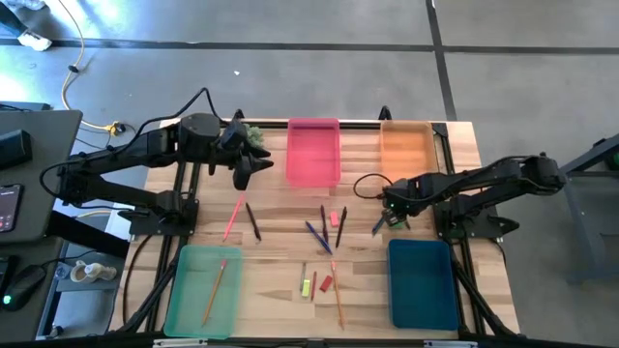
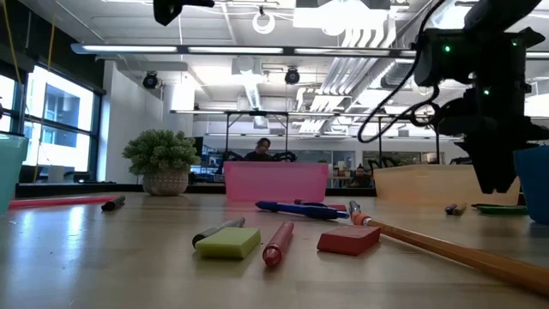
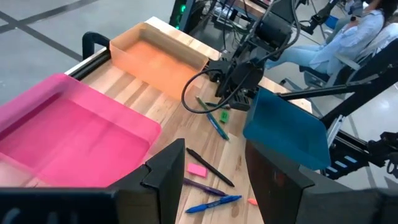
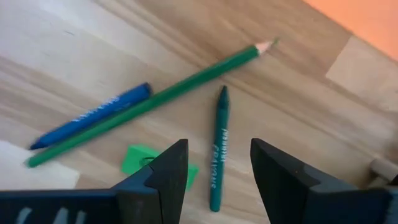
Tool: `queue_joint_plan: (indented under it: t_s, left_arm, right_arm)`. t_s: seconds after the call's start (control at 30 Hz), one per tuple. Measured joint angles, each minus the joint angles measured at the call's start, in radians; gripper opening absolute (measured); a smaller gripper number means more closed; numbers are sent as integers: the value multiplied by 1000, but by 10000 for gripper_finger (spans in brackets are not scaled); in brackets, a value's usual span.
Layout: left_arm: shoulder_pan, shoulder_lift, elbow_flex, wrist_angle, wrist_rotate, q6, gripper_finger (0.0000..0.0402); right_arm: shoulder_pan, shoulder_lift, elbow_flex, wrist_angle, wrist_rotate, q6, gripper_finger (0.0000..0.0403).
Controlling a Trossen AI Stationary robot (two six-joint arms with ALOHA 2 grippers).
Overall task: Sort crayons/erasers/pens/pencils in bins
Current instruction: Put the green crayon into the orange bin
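Right wrist view: right gripper (image 4: 214,168) part open, empty, low over green crayon (image 4: 217,149) on table between orange bin (image 1: 406,150) and blue bin (image 1: 423,280). Crayon's long axis runs forward through gap between fingers, not across it; wrist turn not needed. Left gripper (image 1: 247,166) open, well apart.

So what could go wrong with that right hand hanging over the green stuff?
The right hand is open above a green crayon, with a green pencil, a blue crayon and a green eraser packed close. Closing could catch two things or knock the neighbours aside. The blue bin sits nearby, so a swing might bump it.
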Motion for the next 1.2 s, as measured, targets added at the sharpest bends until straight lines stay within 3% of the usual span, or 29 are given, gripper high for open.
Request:
queue_joint_plan:
  t_s: [0.23, 0.5, 0.83, 1.2]
  left_arm:
    - [-1, 0, 0, 0, 1, 0, 156]
    - [-1, 0, 0, 0, 0, 0, 156]
    - [-1, 0, 0, 0, 0, 1, 156]
    - [-1, 0, 0, 0, 0, 1, 156]
  right_arm:
    - [-1, 0, -86, 124, -24, 36, 167]
    - [-20, -3, -120, 149, -30, 98, 164]
    - [-21, -2, -122, 123, -32, 156, 69]
    - [-21, -1, -123, 86, -37, 98, 20]
